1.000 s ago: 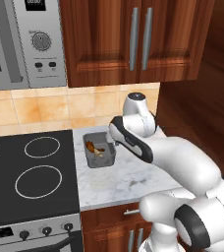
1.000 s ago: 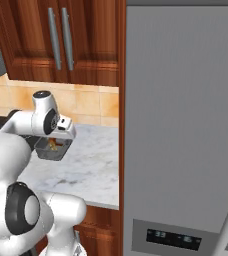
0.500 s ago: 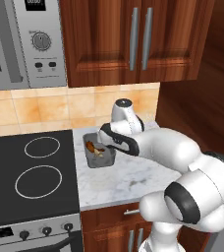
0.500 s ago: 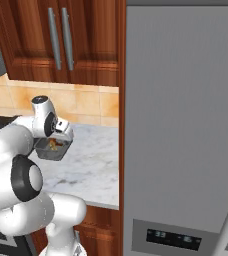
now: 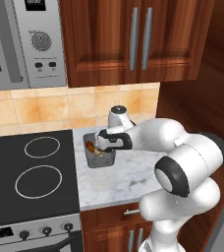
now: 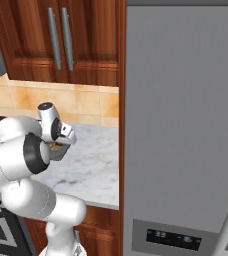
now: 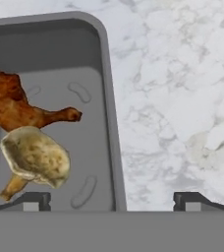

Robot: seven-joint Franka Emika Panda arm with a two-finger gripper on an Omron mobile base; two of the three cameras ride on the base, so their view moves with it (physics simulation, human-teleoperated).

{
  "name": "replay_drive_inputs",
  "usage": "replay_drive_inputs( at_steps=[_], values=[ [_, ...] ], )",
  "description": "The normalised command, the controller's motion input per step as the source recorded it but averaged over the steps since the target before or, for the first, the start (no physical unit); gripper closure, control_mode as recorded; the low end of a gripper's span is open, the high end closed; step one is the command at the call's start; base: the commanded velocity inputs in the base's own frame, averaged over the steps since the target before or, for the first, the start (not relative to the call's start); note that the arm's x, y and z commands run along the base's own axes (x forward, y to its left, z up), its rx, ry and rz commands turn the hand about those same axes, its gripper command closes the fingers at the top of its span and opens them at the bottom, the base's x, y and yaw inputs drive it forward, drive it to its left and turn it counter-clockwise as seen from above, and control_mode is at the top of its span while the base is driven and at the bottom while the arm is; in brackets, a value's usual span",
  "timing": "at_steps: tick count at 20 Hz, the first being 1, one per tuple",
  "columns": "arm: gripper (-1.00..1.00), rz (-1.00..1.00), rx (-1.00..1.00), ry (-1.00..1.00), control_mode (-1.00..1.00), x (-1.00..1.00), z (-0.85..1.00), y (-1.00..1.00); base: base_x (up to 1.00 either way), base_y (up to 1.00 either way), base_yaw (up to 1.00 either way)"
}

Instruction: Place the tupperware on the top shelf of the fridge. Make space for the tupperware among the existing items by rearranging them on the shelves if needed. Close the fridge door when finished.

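The fridge (image 6: 186, 125) fills the right of the right base view, its grey door flat and closed with the dark display panel low down, but a white shelf shows past the handle at the right edge, so it looks as though the fridge is already open there. Beside it runs the marble tabletop (image 5: 124, 179), with the black stove (image 5: 30, 172) at its other end and wooden cabinets (image 5: 133, 39) overhead.

The white arm (image 5: 182, 147) reaches out over the tabletop, and its hand (image 5: 104, 142) hangs at the tupperware (image 5: 98, 156), which sits on the marble near the stove edge, well apart from the fridge. It rests upright on its base, open mouth up, with a browned chicken leg (image 7: 20, 110) and a pale tan piece (image 7: 35, 157) lying inside.

In the hand view the two fingertips (image 7: 35, 201) stand spread wide, one over the tub's inside and the other over bare marble, straddling the side wall (image 7: 111, 123). That placement suits a pinch on the rim wall, since the tub's full width would be awkward to span. Nothing is pinched yet.

The tub's long axis appears to run away from the camera in the hand view, along the straddled wall; its exact heading against the tabletop edge I cannot tell.
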Motion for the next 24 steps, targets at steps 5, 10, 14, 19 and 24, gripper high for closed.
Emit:
replay_drive_inputs(
  at_steps=[5, 10, 14, 19, 24],
  values=[
    [-1.0, 0.0, 0.0, 0.0, -1.0, 0.19, -0.4, 0.0, 0.0, 0.0, 0.0],
    [-1.0, 0.0, 0.0, 0.0, -1.0, 0.16, -0.41, 0.07, 0.0, 0.0, 0.0],
    [-1.0, 0.0, 0.0, 0.0, -1.0, 0.19, -0.29, 0.12, 0.0, 0.0, 0.0],
    [1.0, 0.0, 0.0, 0.0, -1.0, 0.15, -0.34, 0.14, 0.0, 0.0, 0.0],
    [1.0, 0.0, 0.0, 0.0, -1.0, 0.03, -0.21, 0.16, 0.0, 0.0, 0.0]
  ],
)
